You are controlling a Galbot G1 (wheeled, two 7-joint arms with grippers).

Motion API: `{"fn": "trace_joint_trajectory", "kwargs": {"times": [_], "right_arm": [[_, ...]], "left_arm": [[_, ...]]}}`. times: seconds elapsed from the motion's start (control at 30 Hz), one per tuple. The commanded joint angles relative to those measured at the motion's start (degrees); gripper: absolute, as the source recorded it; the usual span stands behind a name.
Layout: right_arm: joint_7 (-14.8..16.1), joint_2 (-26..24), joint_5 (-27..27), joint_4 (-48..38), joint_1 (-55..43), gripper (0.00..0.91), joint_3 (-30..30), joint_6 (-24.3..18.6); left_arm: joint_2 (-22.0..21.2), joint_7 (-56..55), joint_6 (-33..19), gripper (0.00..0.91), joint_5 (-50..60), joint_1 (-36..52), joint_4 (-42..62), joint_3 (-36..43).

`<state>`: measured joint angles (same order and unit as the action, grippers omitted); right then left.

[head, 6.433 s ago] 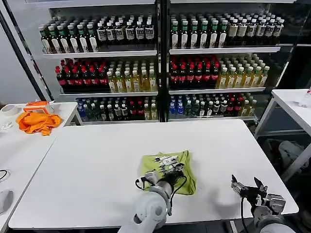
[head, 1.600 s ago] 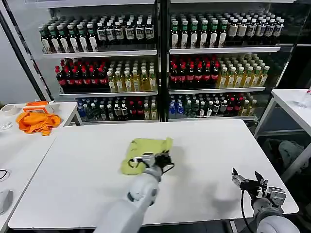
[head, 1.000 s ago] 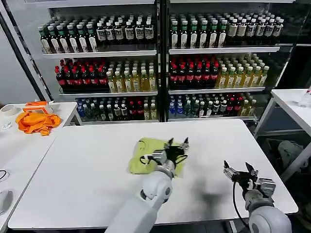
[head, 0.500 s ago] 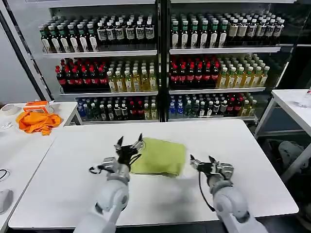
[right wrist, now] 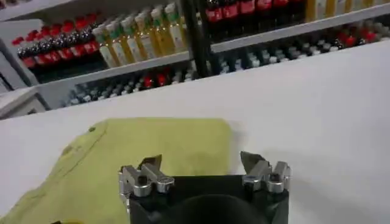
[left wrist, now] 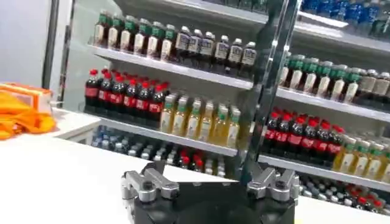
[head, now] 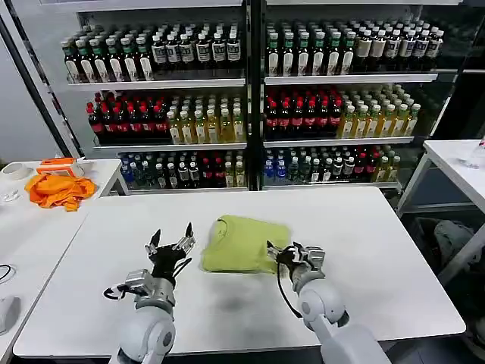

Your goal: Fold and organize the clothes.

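The clothes are one lime yellow-green T-shirt [head: 244,243], lying folded into a flat rectangle at the middle of the white table [head: 379,243]. In the right wrist view the T-shirt [right wrist: 140,152] spreads just beyond the fingertips. My left gripper [head: 173,236] is open and empty, raised a little to the left of the shirt and apart from it, facing the bottle shelves. My right gripper [head: 294,252] is open at the shirt's right edge, low over the table. In its own view the right gripper [right wrist: 201,161] has wide jaws with nothing between them.
A glass-fronted cooler full of bottles [head: 250,98] stands behind the table. A bright orange cloth [head: 59,189] lies on a side table [head: 30,235] to the left, also seen as orange cloth [left wrist: 18,119]. Another white table [head: 455,163] stands at the right.
The left gripper has drawn back leftward and toward the table's front, off the shirt. The right gripper has moved left up to the shirt's right edge. The shirt stays folded.
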<state>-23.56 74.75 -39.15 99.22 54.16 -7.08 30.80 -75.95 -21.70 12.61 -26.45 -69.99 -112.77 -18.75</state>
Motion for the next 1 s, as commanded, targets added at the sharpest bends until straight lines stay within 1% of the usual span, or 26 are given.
{"fn": "trace_joint_trajectory", "kwargs": {"times": [0.03,0.43,0.6,0.73,0.87,0.9,1.0], "right_arm": [[-1.31,1.83,0.01,-5.63,-2.72,0.0,2.04,-0.52],[-1.85,1.86,-0.34,-6.34,-2.24,0.0,1.02,-1.7],[-1.24,0.9,-0.37,-7.35,-3.25,0.0,0.19,-2.04],[-0.16,-0.12,0.11,-8.92,-5.38,0.0,-0.28,-1.25],[1.58,-1.21,0.45,-11.16,-7.46,0.0,-0.91,0.07],[2.83,-2.02,0.76,-12.51,-8.63,0.0,-0.97,0.51],[4.77,-3.15,1.14,-14.86,-10.6,0.0,-0.62,1.07]], "left_arm": [[1.12,-0.03,-0.33,0.907,0.46,-3.84,-2.39,-2.39],[1.41,-0.03,-0.25,0.907,0.27,-3.81,-2.36,-1.98],[1.55,0.0,-0.3,0.907,0.13,-3.92,-2.25,-1.82],[1.59,0.01,-0.38,0.907,0.06,-3.95,-2.17,-1.55],[1.58,0.05,-0.34,0.907,-0.03,-3.53,-2.1,-1.21],[1.59,0.08,-0.33,0.907,-0.04,-3.46,-2.14,-1.14],[1.68,0.17,-0.33,0.907,-0.02,-3.31,-2.02,-0.91]]}}
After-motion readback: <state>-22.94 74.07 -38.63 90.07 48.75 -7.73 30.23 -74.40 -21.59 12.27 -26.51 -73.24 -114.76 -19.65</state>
